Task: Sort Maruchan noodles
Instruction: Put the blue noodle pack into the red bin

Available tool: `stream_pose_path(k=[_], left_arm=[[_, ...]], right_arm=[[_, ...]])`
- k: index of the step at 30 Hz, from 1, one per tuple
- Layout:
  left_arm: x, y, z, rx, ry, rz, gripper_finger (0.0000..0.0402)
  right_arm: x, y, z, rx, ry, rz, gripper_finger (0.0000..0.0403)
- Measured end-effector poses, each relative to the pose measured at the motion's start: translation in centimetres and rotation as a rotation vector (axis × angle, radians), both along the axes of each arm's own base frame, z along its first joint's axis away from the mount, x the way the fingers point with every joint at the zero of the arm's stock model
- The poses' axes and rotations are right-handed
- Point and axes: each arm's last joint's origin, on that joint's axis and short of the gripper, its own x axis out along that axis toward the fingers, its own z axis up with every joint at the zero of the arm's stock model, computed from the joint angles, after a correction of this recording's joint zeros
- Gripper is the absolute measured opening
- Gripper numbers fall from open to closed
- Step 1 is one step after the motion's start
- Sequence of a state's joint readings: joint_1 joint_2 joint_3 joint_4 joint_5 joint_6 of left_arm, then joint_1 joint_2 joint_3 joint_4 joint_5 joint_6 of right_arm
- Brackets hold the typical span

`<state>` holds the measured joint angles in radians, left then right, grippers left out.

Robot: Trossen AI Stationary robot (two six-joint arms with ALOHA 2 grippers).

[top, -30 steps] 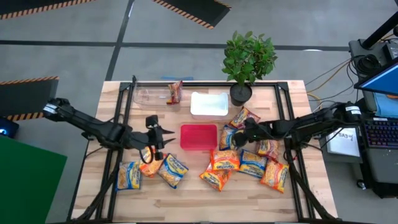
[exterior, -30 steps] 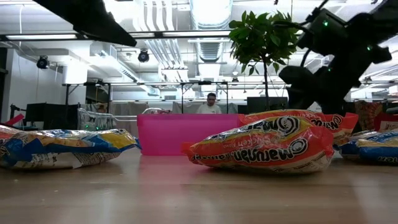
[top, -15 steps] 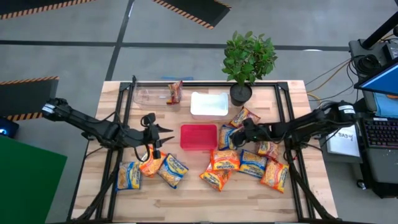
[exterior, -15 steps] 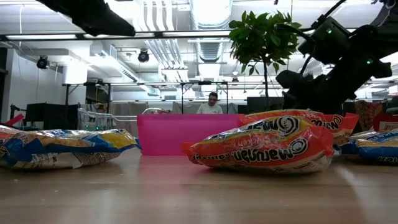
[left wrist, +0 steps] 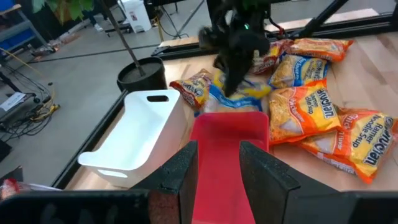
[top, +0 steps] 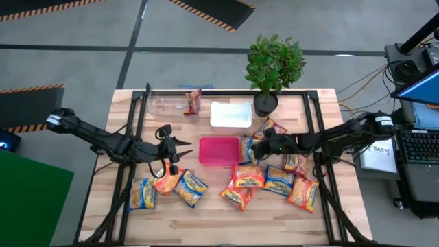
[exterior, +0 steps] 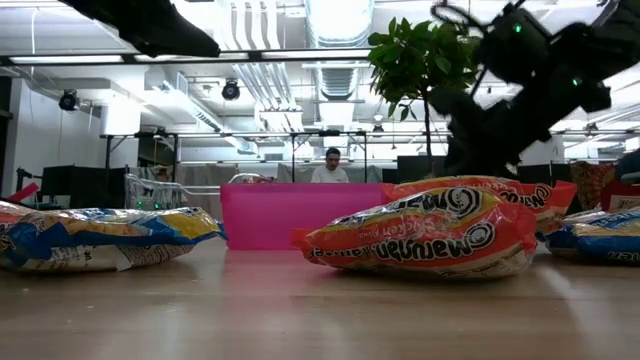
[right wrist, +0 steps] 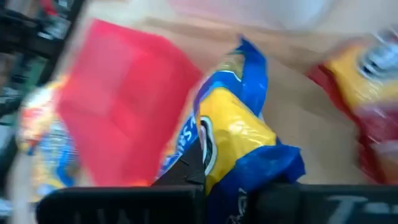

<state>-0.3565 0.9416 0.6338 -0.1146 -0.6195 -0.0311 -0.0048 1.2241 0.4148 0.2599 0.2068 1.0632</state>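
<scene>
Your right gripper (top: 255,147) clamps the blue-and-yellow packet (right wrist: 239,134) at the red tray's (top: 218,151) three o'clock; left gripper (top: 171,162) part-open, empty.

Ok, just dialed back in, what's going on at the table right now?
The right pincer has shut on a blue-and-yellow noodle packet just beside the red tray, picking it from the pile of packets on that side. The left pincer hovers over the orange packet near the table's other end. One packet already sits in the clear tray; the white tray looks empty.
</scene>
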Motion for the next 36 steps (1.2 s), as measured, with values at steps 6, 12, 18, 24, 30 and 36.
stream_pose_path(k=[6, 12, 18, 24, 30, 36], left_arm=[[0.3, -0.1, -0.7, 0.008, 0.030, 0.000, 0.0100], [-0.2, 0.0, -1.0, 0.034, 0.091, -0.003, 0.0100], [-1.5, 0.6, -0.5, 0.024, 0.145, 0.014, 0.0100], [-2.3, 0.9, -0.8, 0.027, 0.154, 0.014, 0.0100], [-2.6, 1.0, -1.1, 0.038, 0.169, 0.011, 0.0100], [-2.6, 1.0, -1.4, 0.063, 0.188, 0.001, 0.0100]], right_arm=[[0.2, 0.0, 4.1, -0.049, -0.076, 0.032, 0.0014], [1.3, 0.0, 9.6, -0.116, -0.026, 0.081, 0.0012], [3.6, 0.0, 13.7, -0.137, 0.072, 0.105, 0.0012], [7.2, 0.1, 15.7, -0.101, 0.196, 0.126, 0.0012], [11.1, 0.1, 16.0, -0.026, 0.293, 0.151, 0.0012], [13.8, -0.3, 14.9, 0.058, 0.358, 0.162, 0.0012]])
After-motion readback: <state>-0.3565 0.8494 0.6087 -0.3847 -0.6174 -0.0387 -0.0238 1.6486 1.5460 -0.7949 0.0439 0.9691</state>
